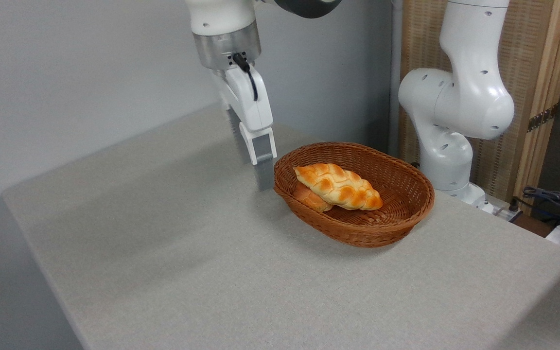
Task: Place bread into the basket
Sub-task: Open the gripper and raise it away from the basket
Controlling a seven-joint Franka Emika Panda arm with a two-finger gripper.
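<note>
The bread (338, 186), a long braided golden-orange loaf, lies inside the basket (358, 239), slanting from upper left to lower right. The basket is an oval reddish-brown wicker one standing right of the table's middle. My gripper (255, 175) hangs point-down just outside the basket's left rim, well above the tabletop. Its fingers (264, 167) appear apart with nothing between them, and they do not touch the bread.
A small round bun (309, 197) sits in the basket, partly under the loaf's left end. The arm's white base (455, 121) rises behind the basket at the right. Cables (552, 199) lie past the table's right edge. A grey wall backs the table.
</note>
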